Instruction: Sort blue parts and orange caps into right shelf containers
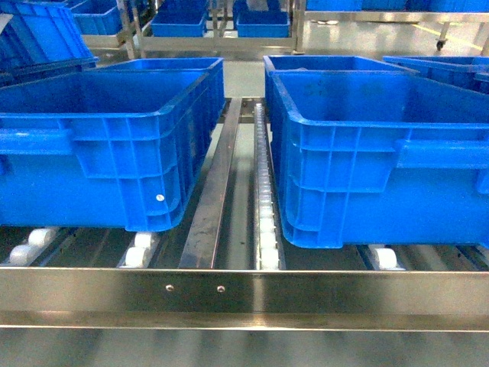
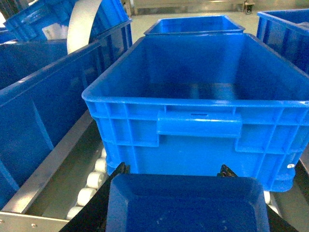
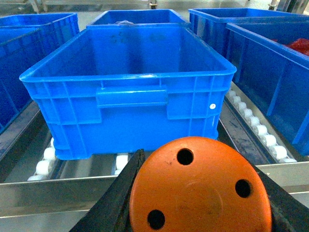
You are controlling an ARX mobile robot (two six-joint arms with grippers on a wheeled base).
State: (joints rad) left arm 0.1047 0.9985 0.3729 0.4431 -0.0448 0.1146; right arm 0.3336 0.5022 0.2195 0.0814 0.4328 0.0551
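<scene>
My left gripper is shut on a blue part, which fills the bottom of the left wrist view between the black fingers. Just beyond it stands an empty blue container. My right gripper is shut on an orange cap; its flat top with three holes faces the camera. Ahead of the cap stands another empty blue container. In the head view the two containers, left and right, sit side by side on the roller shelf. Neither gripper shows there.
A steel front rail runs across the shelf, with white rollers and a steel divider between the crates. More blue crates stand behind and to the sides. One at the far right holds something red. A white curved sheet leans at far left.
</scene>
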